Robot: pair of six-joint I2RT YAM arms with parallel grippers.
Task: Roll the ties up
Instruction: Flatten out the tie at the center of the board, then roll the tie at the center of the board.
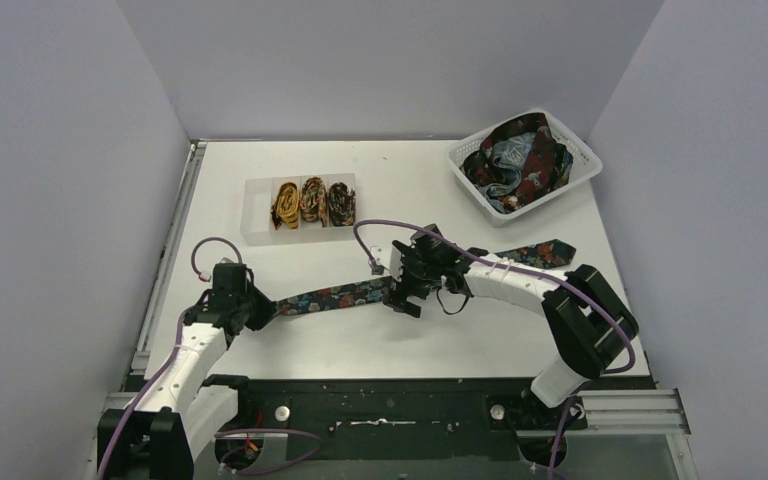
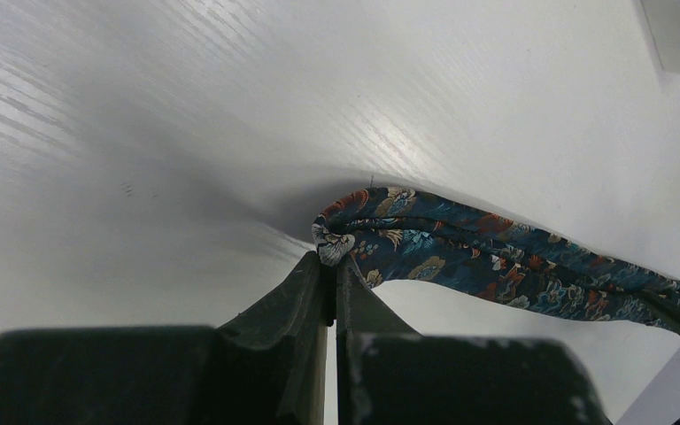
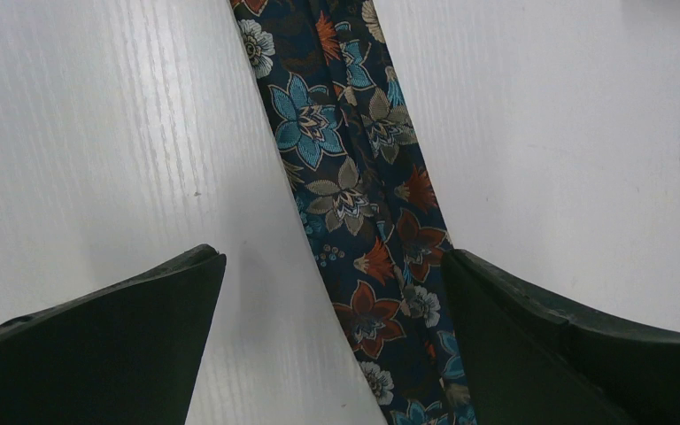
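A dark navy tie with red and teal flowers [image 1: 345,296] lies stretched across the table from left to right. My left gripper [image 1: 260,310] is shut on its narrow left end [image 2: 335,246], which bunches up at the fingertips [image 2: 314,274]. My right gripper [image 1: 407,296] hangs open over the tie's middle [image 3: 367,239], its fingers [image 3: 513,310] astride the cloth without pinching it. The tie's wide end [image 1: 545,252] shows past the right arm. Three rolled ties [image 1: 312,201] sit in a clear tray.
A clear divided tray [image 1: 257,215] stands at the back left. A white lattice basket [image 1: 580,160] at the back right holds a heap of loose ties [image 1: 520,165]. Purple cables [image 1: 400,228] loop above the right arm. Grey walls close in both sides.
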